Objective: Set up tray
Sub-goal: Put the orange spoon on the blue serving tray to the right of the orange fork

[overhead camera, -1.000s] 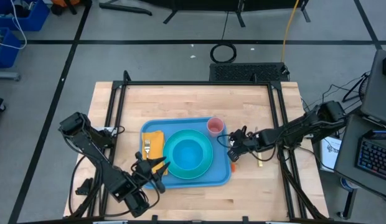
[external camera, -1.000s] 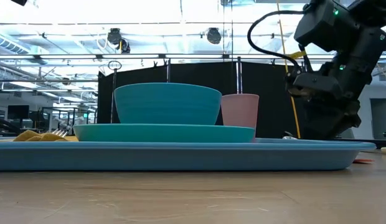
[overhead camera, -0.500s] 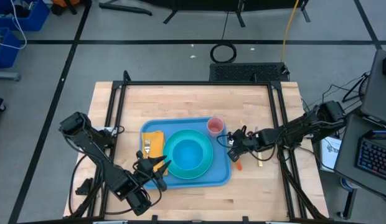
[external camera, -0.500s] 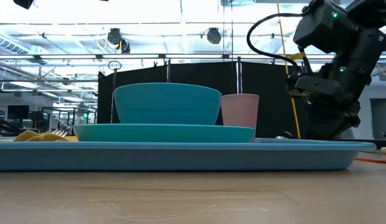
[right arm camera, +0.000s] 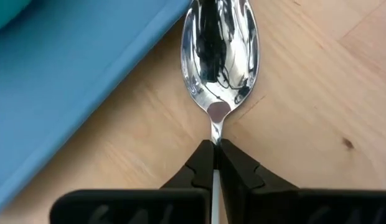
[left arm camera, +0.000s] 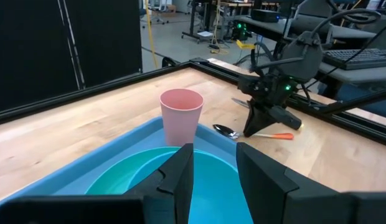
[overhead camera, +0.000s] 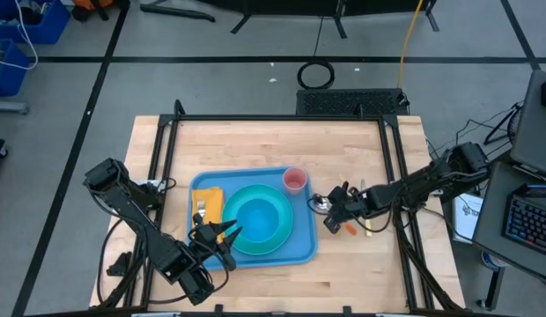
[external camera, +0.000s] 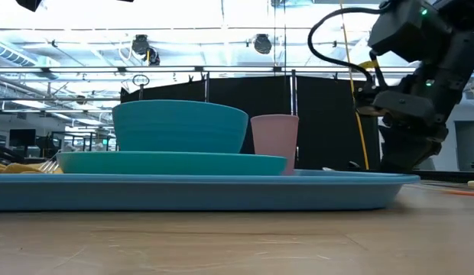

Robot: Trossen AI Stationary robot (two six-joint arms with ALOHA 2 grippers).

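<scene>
The tray (overhead camera: 247, 220) sits mid-table toward the front edge, bare wood along its right rim. There the right gripper (right arm camera: 215, 163) is clamped on a spoon (right arm camera: 219, 50); the left gripper (left arm camera: 211, 180) hovers part open above the tray's front-left corner.

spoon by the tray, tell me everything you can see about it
The spoon is shiny, mirror-bright metal with an oval bowl facing up and a thin neck. It lies flat on the wooden table, just outside the light-blue tray, its bowl close to the rim without clearly touching it. The right gripper is shut on its handle right behind the bowl, so the rest of the handle is hidden.
</scene>
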